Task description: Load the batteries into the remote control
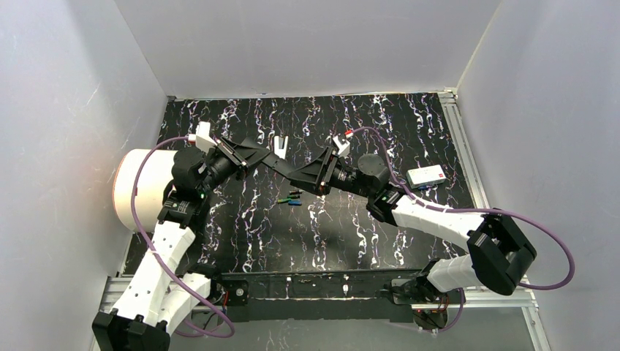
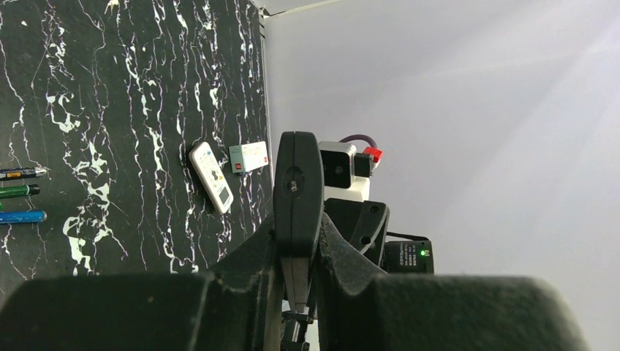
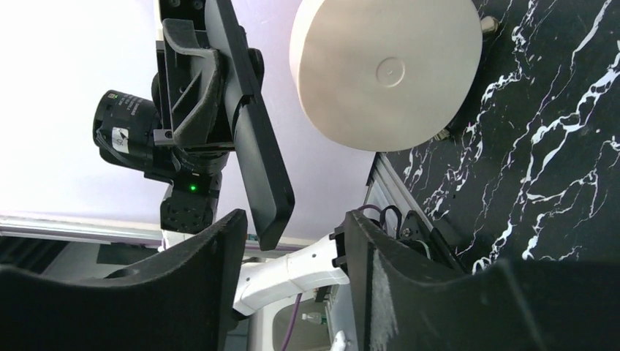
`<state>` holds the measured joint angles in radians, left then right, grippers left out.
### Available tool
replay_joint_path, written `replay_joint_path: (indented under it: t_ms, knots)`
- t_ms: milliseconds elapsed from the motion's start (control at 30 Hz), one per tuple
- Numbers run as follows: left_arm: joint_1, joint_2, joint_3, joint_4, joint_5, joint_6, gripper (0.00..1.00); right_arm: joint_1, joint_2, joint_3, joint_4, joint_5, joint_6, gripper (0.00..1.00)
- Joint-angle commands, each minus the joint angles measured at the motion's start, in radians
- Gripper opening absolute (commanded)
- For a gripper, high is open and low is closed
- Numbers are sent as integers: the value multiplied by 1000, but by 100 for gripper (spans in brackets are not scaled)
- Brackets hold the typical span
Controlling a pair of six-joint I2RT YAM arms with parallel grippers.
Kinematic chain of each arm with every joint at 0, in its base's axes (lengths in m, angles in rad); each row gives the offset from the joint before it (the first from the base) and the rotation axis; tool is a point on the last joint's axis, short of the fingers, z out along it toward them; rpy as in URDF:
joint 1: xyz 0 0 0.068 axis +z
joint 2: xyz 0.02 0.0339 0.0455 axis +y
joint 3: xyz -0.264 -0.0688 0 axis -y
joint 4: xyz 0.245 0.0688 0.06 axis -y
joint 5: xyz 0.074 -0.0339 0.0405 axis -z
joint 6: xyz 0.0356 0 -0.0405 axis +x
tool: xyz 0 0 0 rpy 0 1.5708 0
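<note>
My left gripper (image 2: 300, 245) is shut on a long black remote control (image 2: 297, 183), held edge-on above the table. In the top view the remote control (image 1: 265, 156) spans from my left gripper (image 1: 240, 155) toward my right gripper (image 1: 298, 175). The right wrist view shows the remote's free end (image 3: 272, 219) hanging just at the mouth of my right gripper (image 3: 292, 245), close to its left finger and untouched; those jaws stand open. The batteries lie on the marble table: black (image 2: 22, 173), green (image 2: 18, 191) and blue (image 2: 22, 217), seen together from above (image 1: 292, 197) below the remote.
A large white round drum (image 1: 139, 189) stands at the table's left edge. A white box with a red mark (image 1: 428, 175) lies at the right, and a small white handset with buttons (image 2: 210, 177) is beside it. A small white piece (image 1: 280, 143) lies behind the remote.
</note>
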<state>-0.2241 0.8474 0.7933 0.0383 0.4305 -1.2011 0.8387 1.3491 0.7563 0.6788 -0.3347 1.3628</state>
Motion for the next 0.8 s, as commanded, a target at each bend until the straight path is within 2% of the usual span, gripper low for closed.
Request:
replay_joint_path:
  t_ms: [0, 167, 267, 400, 533, 767]
  knots:
    - [0, -2, 10, 30, 15, 11, 0, -3, -1, -6, 5, 20, 6, 57]
    - [1, -8, 12, 28, 14, 25, 0, -3, -8, -16, -12, 28, 9, 41]
    - [0, -5, 3, 28, 19, 40, 0, -4, -9, -4, -27, 28, 4, 35]
    - [0, -5, -23, 28, 25, 89, 0, -4, -9, 33, -103, 14, -6, 30]
    - [0, -1, -32, 35, 33, 143, 0, -7, -13, 49, -171, -1, 3, 29]
    - [0, -1, -22, 44, 62, 250, 0, -10, -7, 53, -196, -22, 31, 23]
